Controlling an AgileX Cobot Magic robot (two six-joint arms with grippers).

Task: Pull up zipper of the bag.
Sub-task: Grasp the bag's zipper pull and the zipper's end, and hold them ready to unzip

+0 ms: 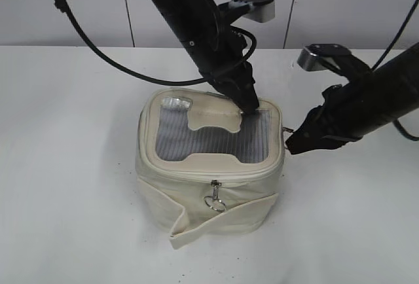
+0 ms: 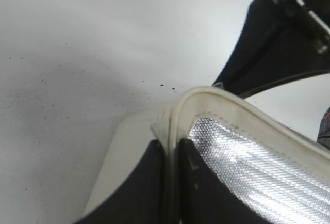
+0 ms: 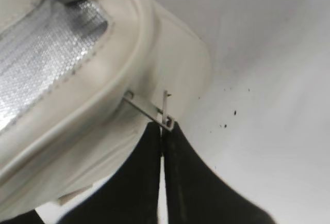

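The cream-white bag [image 1: 196, 195] stands mid-table, its grey mesh lid window [image 1: 216, 137] facing up. The zipper [image 1: 190, 174] runs round the lid rim; one silver slider with a ring pull [image 1: 215, 199] hangs at the front. My left gripper [image 1: 247, 108] comes down at the lid's back right corner and is shut on the lid rim [image 2: 172, 131]. My right gripper [image 1: 288, 141] is at the bag's right side, shut on the metal pull of a second slider [image 3: 160, 111], drawn out from the rim. A loose cream strap [image 1: 216, 222] lies across the front.
The white table [image 1: 72, 166] spreads all round the bag, with small dark specks [image 3: 229, 114]. A pale panelled wall [image 1: 340, 9] stands behind. Black cables [image 1: 98, 52] hang from the left arm above the table's back left.
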